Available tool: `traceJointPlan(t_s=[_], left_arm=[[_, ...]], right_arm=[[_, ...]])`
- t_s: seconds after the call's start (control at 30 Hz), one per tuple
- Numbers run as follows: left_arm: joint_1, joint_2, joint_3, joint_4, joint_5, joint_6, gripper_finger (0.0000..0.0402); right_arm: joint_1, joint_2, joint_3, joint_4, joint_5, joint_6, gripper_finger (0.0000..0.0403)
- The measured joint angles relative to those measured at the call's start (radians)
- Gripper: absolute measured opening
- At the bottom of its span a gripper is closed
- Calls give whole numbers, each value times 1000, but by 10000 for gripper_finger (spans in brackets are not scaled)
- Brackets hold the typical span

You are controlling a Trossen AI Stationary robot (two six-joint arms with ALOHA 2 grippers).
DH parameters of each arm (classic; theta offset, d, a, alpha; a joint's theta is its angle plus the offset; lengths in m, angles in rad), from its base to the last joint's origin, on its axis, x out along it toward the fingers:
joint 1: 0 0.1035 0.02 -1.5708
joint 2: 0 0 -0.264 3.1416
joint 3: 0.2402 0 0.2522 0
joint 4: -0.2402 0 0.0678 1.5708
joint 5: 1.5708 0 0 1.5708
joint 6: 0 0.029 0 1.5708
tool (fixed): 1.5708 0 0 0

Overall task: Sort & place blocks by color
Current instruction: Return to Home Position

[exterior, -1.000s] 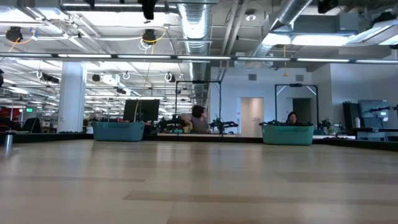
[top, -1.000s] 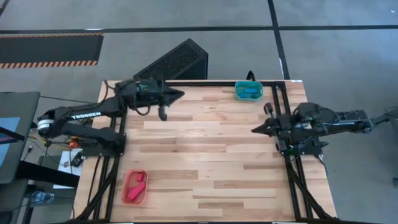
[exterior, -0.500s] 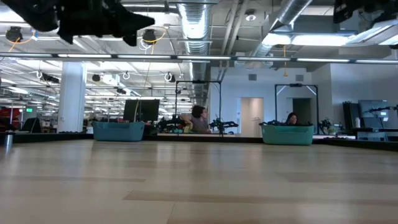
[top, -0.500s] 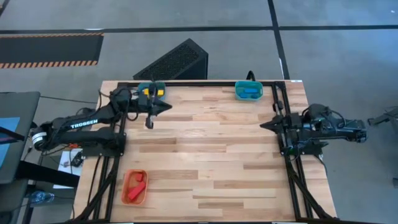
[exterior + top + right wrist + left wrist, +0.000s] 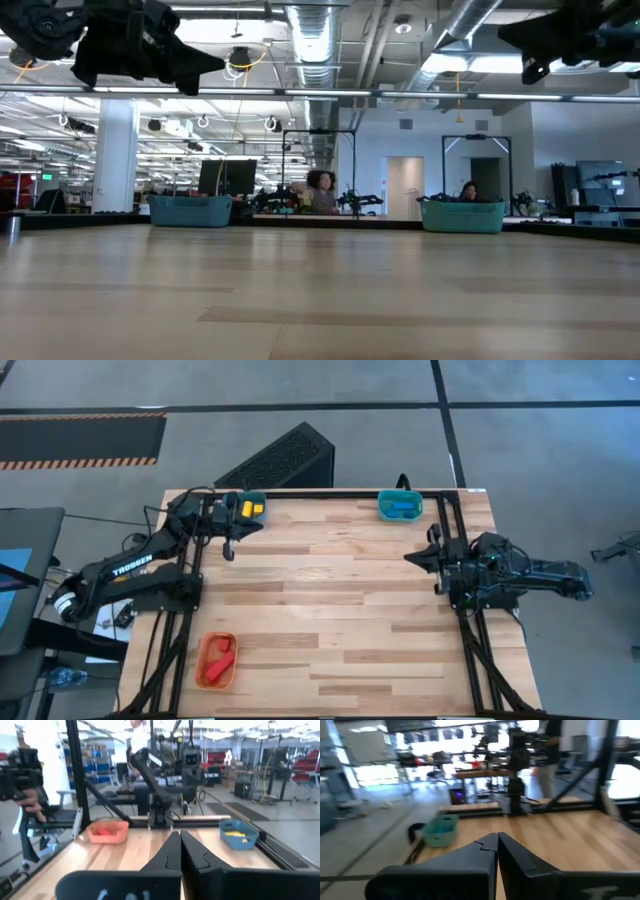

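Observation:
Yellow blocks (image 5: 250,508) lie in a teal tray (image 5: 258,495) at the table's far left corner. Blue blocks (image 5: 402,506) lie in a second teal tray (image 5: 384,510) on the far edge. Red blocks (image 5: 222,656) lie in an orange tray (image 5: 203,672) near the left near corner. My left gripper (image 5: 258,523) hovers shut beside the yellow tray, high above the table (image 5: 497,836). My right gripper (image 5: 408,560) hovers shut by the right edge, pointing toward the table's left (image 5: 176,834). Neither holds a block.
The wooden table top (image 5: 330,610) between the three trays carries no loose blocks. Black frame rails run along the left edge (image 5: 190,620) and right edge (image 5: 470,640). A black slotted box (image 5: 285,458) sits on the floor beyond the far edge. People show in the room behind (image 5: 320,190).
My left gripper has drawn back from over the far edge toward the table's left, uncovering the tray with the yellow blocks. My right arm pulled back a little toward the right edge, then came forward again. The trays and blocks have kept still.

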Motion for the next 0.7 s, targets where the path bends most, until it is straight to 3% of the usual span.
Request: traceJointPlan(t_s=[0.1, 0.4, 0.7], left_arm=[[30, 1, 0, -55, 101, 1, 0], [32, 0, -89, -28, 93, 15, 0], [23, -13, -251, 310, 31, -177, 0]], right_arm=[[-29, -2, 0, -35, -32, 1, 6], [-70, -3, 0, -170, -72, 2, 17], [-139, -4, 0, -68, -87, 8, 6]])
